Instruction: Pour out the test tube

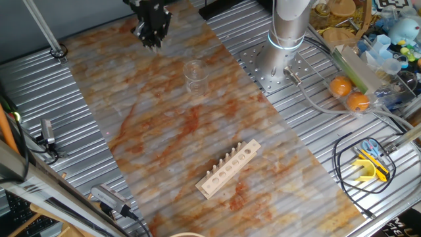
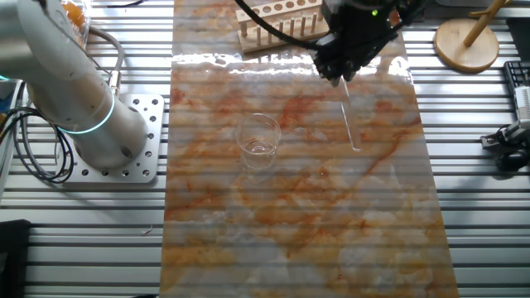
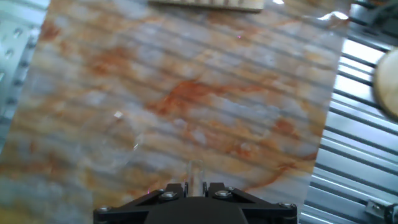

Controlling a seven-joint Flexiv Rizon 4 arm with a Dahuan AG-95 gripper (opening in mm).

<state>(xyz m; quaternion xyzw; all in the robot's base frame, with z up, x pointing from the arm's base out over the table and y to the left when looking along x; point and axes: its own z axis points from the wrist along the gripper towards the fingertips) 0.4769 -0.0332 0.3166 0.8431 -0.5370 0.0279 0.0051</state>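
The arm is reaching out from its silver base, holding the black claw [image 2: 341, 76] above the tabletop [image 2: 290, 232] with fingers pointing down. The claw's fingers are pinching together on the test tube [image 2: 350, 120], which is hanging below them.

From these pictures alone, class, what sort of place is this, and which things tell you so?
Most likely a robotics lab bench set up for a chemistry-style exercise. A robot arm is bolted to a ribbed metal table, and on the marbled mat there are a glass beaker and a wooden test tube rack.
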